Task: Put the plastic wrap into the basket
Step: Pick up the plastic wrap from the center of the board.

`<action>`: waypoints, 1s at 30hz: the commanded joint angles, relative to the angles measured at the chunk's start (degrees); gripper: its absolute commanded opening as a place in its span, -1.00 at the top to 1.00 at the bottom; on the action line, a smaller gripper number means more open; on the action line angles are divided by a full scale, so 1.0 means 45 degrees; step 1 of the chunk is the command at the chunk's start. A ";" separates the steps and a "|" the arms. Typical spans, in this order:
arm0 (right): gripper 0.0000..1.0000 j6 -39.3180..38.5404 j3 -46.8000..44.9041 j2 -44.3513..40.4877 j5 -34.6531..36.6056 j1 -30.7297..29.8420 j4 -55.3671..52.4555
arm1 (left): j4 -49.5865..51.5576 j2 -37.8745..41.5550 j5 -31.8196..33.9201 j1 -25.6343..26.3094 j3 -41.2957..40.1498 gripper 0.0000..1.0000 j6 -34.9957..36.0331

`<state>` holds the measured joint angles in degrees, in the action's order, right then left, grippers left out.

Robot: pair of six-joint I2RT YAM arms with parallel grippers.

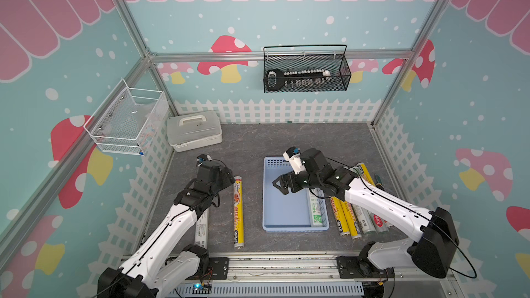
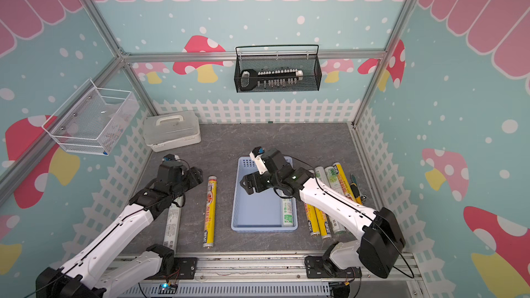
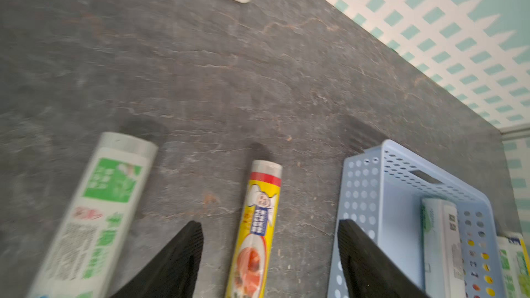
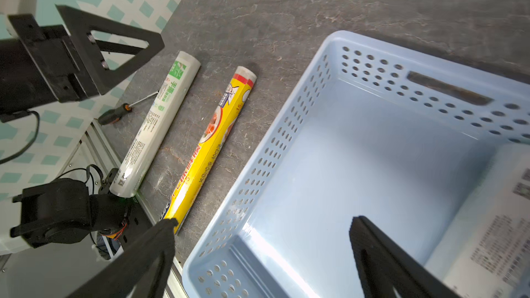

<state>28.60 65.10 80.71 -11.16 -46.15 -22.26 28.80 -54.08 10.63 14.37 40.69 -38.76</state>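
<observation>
The light blue basket (image 1: pixel 284 210) (image 2: pixel 258 210) (image 4: pixel 358 144) sits mid-table. One white plastic wrap roll with a green label (image 1: pixel 317 210) (image 2: pixel 287 213) lies inside it along its right wall. A yellow roll (image 1: pixel 238 210) (image 3: pixel 258 225) lies on the table left of the basket. A white roll (image 1: pixel 202 230) (image 3: pixel 94 210) lies partly under my left arm. Several more rolls (image 1: pixel 352 219) (image 2: pixel 321 222) lie right of the basket. My left gripper (image 1: pixel 229 179) (image 3: pixel 268 222) is open above the yellow roll's far end, holding nothing. My right gripper (image 1: pixel 279 184) (image 4: pixel 263 219) hangs open and empty over the basket.
A white lidded box (image 1: pixel 195 130) stands at the back left. A black wire basket (image 1: pixel 305 73) hangs on the back wall and a white wire basket (image 1: pixel 129 121) on the left wall. Screwdrivers lie by the left wall (image 4: pixel 114 113) and far right (image 1: pixel 380 182).
</observation>
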 commanded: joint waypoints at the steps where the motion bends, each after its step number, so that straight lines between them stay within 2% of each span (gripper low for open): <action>1: -0.94 -0.0821 0.1038 0.0944 0.0305 -0.0761 -0.0034 | 0.1888 0.0755 0.0721 -0.0902 -0.0610 -0.64 -0.0069; 5: -0.94 -0.1456 0.2348 0.2221 0.0296 -0.1603 -0.0621 | 0.2502 0.1503 0.0130 -0.2467 -0.1483 -0.90 -0.0769; 9: -0.95 -0.1537 0.3104 0.3027 0.0268 -0.2112 -0.0701 | 0.2355 0.1621 -0.0400 -0.3651 -0.2139 -0.98 -0.0823; 17: -0.95 -0.0732 0.2984 0.3482 -0.0251 -0.2312 0.0118 | 0.2295 0.0292 -0.0708 -0.4221 -0.1946 -0.98 -0.0800; 24: -0.95 -0.0450 0.3023 0.3773 -0.0308 -0.2305 0.0298 | 0.1505 -0.1198 -0.1106 -0.4247 -0.2087 -0.98 -0.1302; 30: -0.95 -0.0354 0.3052 0.3902 -0.0219 -0.2318 0.0172 | 0.0956 -0.2179 -0.1568 -0.4217 -0.2180 -0.94 -0.0571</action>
<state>26.39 78.72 97.36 -12.08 -56.31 -21.56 35.38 -62.61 5.32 -4.38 31.20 -42.87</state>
